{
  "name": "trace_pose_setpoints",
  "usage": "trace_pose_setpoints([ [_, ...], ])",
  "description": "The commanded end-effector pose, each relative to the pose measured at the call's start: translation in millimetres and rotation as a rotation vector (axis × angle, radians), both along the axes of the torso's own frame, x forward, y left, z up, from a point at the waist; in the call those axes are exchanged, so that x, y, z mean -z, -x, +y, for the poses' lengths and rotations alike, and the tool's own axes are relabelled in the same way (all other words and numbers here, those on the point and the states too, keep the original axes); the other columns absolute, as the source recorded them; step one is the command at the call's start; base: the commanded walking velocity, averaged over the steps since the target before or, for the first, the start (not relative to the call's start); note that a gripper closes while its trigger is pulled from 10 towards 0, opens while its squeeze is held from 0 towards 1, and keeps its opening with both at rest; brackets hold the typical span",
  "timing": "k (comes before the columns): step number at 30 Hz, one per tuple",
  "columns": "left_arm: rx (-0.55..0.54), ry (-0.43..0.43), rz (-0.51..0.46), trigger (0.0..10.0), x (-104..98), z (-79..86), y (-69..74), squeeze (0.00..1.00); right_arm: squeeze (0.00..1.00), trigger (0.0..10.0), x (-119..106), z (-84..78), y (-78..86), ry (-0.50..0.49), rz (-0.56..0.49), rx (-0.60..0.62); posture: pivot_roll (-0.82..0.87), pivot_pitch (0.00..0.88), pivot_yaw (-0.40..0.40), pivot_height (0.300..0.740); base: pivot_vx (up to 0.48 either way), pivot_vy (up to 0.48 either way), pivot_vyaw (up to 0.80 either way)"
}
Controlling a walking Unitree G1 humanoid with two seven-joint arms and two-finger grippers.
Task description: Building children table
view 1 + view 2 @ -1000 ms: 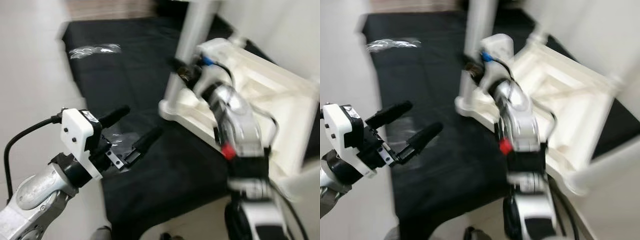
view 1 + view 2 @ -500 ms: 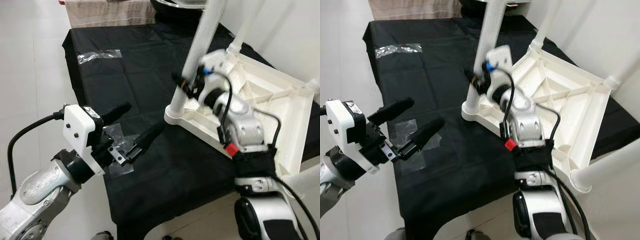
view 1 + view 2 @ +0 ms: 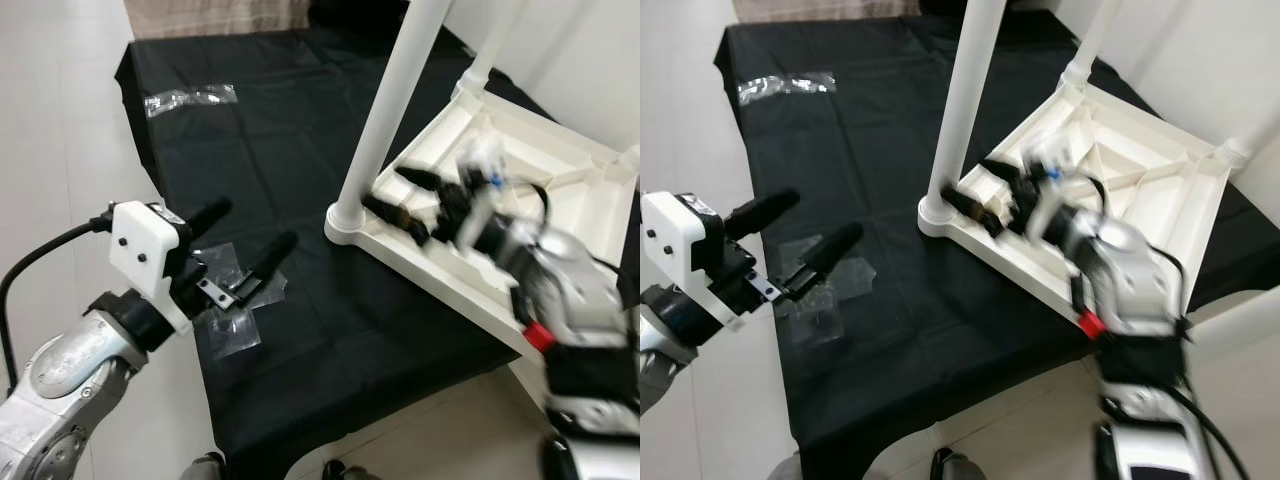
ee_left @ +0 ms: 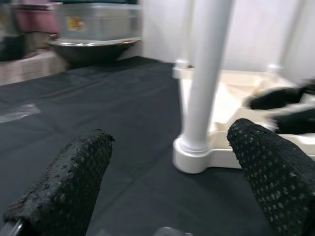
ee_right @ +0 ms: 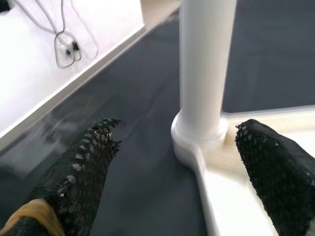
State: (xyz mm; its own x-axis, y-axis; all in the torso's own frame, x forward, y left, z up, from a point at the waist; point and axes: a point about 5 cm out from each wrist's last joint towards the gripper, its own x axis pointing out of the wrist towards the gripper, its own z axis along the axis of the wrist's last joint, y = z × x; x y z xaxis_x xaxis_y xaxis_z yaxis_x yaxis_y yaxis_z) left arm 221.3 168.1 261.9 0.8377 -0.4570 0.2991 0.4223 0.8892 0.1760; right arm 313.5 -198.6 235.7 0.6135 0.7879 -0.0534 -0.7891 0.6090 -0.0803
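A white plastic children's table (image 3: pixel 560 170) lies upside down on a black cloth (image 3: pixel 300 140), its legs pointing up. The nearest leg (image 3: pixel 392 110) stands in its corner socket (image 3: pixel 345 218). My right gripper (image 3: pixel 390 190) is open and blurred, over the table's underside just right of that leg's base, touching nothing. In the right wrist view its fingers (image 5: pixel 83 167) frame the leg (image 5: pixel 204 64). My left gripper (image 3: pixel 255 224) hovers open and empty over the cloth, left of the table. The left wrist view looks between its fingers (image 4: pixel 64 187) at the same leg (image 4: pixel 206 73).
Strips of clear tape lie on the cloth under my left gripper, and another (image 3: pixel 190 97) at the far left. A second leg (image 3: pixel 490 50) rises behind. White floor (image 3: pixel 60 150) borders the cloth. Bins and a bowl (image 4: pixel 93 22) stand at the far end.
My right gripper has come away from the leg's lower shaft and swung to the leg's right, over the table's underside. The left gripper has stayed about where it was. The camera shifted.
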Motion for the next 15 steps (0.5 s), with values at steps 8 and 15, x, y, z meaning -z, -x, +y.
trace_pose_setpoints([
  [8,-0.221,-0.057,0.005,10.0,6,29.6,-3.4,0.0,0.0,10.0,15,-0.7,30.5,0.022,0.106,-0.152,0.02,0.225,-0.16,0.74,0.0,0.0,0.0],
  [15,-0.152,-0.071,0.06,10.0,21,11.2,2.8,0.0,0.0,10.0,14,21.9,23.3,-0.037,0.092,-0.186,0.02,0.217,-0.181,0.74,0.0,0.0,0.0],
])
